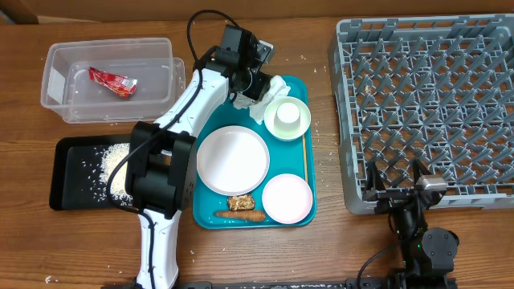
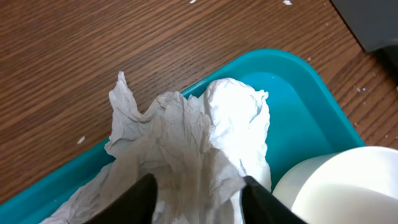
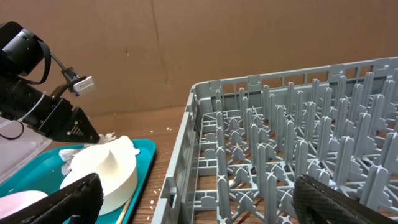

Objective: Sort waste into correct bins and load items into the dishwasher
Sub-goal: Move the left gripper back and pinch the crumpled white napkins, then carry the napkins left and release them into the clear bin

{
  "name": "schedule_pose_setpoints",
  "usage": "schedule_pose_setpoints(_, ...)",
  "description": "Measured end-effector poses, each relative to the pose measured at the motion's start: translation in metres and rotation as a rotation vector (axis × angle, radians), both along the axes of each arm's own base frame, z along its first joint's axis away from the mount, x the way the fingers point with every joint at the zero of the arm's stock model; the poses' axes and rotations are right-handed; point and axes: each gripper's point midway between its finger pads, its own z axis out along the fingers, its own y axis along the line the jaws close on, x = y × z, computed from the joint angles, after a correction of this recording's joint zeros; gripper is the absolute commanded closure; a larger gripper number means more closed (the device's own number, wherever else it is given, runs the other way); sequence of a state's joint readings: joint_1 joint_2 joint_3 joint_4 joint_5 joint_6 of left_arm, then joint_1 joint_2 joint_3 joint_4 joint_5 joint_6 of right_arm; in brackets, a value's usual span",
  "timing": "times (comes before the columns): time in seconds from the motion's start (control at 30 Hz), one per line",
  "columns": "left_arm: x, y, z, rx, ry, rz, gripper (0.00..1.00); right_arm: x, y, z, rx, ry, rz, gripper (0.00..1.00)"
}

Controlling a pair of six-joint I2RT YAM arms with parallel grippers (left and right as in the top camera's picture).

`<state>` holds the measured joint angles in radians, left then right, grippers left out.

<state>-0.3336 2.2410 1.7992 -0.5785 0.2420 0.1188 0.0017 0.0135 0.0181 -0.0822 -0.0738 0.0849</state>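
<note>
Currently the left end effector (image 2: 196,196) is closing on the crumpled napkin (image 2: 199,137) at the teal tray's (image 2: 298,81) far corner. Then lift straight up, clearing the white cup (image 2: 339,186). The right end effector (image 3: 199,208) rests spread.

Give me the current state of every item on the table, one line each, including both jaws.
Left gripper: jaws straddling the napkin, closing not confirmed.
Right gripper: open, empty, beside the rack.
Crumpled napkin: on the tray's corner.
Teal tray: still loaded.
Upside-down cup: on the tray.
Large plate: empty.
Small plate: empty.
Food scraps: on the tray.
Chopstick: on the tray.
Dish rack: empty.
Clear bin: holds a red wrapper.
Black tray: holds rice.
</note>
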Motion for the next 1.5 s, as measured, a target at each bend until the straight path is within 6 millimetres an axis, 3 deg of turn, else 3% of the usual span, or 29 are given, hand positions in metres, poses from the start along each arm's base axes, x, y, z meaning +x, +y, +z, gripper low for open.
schedule_pose_setpoints(0.5, -0.006, -0.003, -0.003, 0.012, 0.018, -0.011, 0.53, 0.000, 0.000, 0.000, 0.000, 0.000, 0.000, 0.00)
schedule_pose_setpoints(0.67, -0.009, -0.008, -0.004, 0.015, 0.019, -0.025, 0.67, 0.000, 0.000, 0.000, 0.000, 0.000, 0.000, 0.00)
schedule_pose_setpoints(0.87, -0.007, -0.009, -0.004, 0.014, 0.010, -0.025, 0.96, 0.000, 0.000, 0.000, 0.000, 0.001, 0.000, 0.00)
schedule_pose_setpoints(1.23, -0.004, 0.000, -0.004, 0.060, -0.005, 0.001, 0.96, 0.000, 0.000, 0.000, 0.000, 0.000, 0.000, 0.00)
schedule_pose_setpoints(1.37, 0.000, 0.006, 0.021, 0.066, -0.051, 0.031, 0.96, 0.000, 0.000, 0.000, 0.000, 0.000, 0.000, 0.00)
schedule_pose_setpoints(1.5, 0.002, 0.017, 0.081, 0.042, -0.150, 0.077, 0.96, 0.000, 0.000, 0.000, 0.000, 0.001, 0.000, 0.00)
